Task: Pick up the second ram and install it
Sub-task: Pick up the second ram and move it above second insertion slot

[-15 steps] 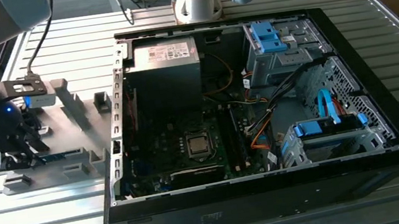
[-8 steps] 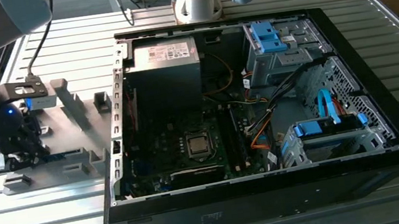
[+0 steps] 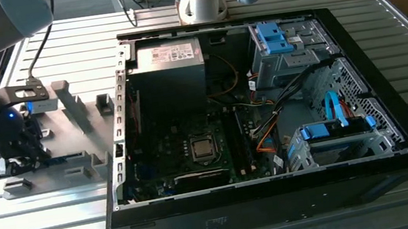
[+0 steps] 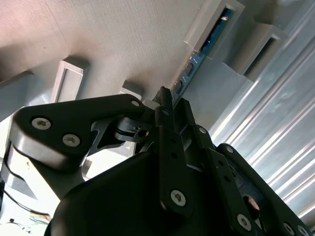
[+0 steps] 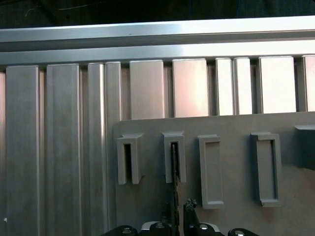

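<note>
Jaws stand narrowly apart, one on each side of the second ram [image 5: 174,167]. A sliver of grey shows between stick and fingertip in the first wrist view, so I judge them not yet clamped.

1. At the exterior view's left, the gripper [image 3: 21,165] is lowered over the grey holder plate [image 3: 73,144].
2. The stick stands on edge in its slotted holder block [image 5: 173,136], with the blue-green board seated in the slot in the second wrist view. It is not lifted.
3. Toward the exterior view's right, the open computer case [image 3: 279,202] lies on the table, motherboard [image 3: 166,155] exposed. Long dark memory slots run just beside the processor socket [image 3: 202,147]; I cannot tell whether one is filled.

Status: approach done; grasp, lift and installation remain.
</note>
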`<state>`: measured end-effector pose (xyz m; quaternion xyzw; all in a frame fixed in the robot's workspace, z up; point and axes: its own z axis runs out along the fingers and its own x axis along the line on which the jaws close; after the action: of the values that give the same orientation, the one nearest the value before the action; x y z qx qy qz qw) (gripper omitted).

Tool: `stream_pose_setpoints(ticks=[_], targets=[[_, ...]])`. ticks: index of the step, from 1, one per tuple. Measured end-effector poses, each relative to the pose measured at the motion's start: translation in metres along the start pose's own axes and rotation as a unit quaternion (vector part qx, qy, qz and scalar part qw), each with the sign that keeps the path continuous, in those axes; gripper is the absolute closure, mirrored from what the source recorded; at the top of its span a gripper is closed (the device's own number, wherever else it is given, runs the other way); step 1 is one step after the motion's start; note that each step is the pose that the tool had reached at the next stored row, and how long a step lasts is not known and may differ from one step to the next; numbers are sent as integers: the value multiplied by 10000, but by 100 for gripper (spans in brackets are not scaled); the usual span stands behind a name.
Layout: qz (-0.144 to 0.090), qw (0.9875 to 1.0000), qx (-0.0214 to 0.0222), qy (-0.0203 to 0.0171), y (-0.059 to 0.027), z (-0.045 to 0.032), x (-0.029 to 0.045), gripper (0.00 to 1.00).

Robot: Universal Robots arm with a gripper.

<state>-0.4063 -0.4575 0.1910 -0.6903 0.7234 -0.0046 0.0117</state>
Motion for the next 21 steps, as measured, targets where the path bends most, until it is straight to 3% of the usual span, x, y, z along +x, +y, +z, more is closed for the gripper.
stream_pose_setpoints(ticks=[21], targets=[[-3, 10000, 0, 0, 13, 39, 1, 76]])
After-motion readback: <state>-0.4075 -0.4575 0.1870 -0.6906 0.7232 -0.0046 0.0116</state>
